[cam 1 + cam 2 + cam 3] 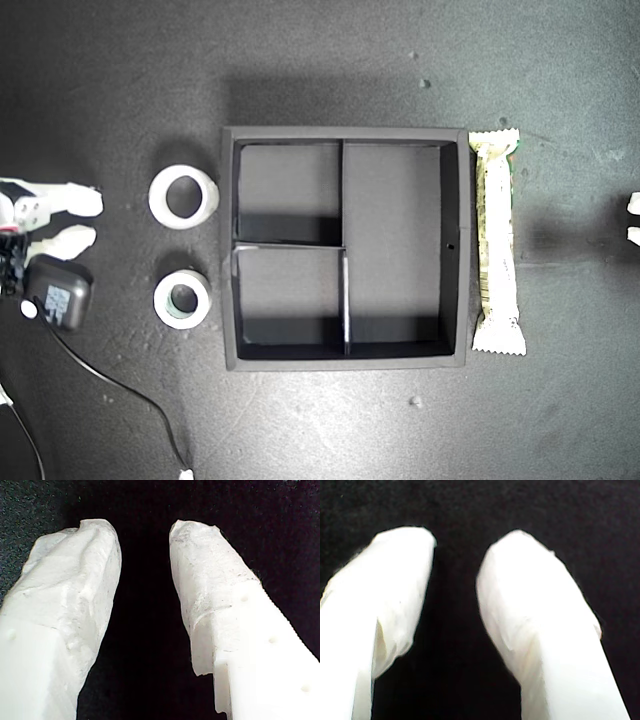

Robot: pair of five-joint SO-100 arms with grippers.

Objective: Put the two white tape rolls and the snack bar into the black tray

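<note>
Dark, speckled matting covers the worktop (120, 80), with the black tray (456, 240) set square at its middle, all three compartments empty. Just beside the tray wall on the exterior view's right lies the snack bar (496, 240), its long axis parallel to that wall and its crimped ends pointing toward the worktop's far and near edges as that view shows them. On the tray's other side, slightly apart from it, two white tape rolls lie flat with holes upward: the wide-holed roll (183, 196) and, nearer the view's bottom, the green-cored roll (182, 299). The first gripper (142, 535) and the second gripper (455, 542) are each seen parted over bare mat, holding nothing; which arm is which cannot be told. No item is yet loaded. The bar is judged best gripped across its narrow width at mid-length and lowered, unturned, into the long compartment.
</note>
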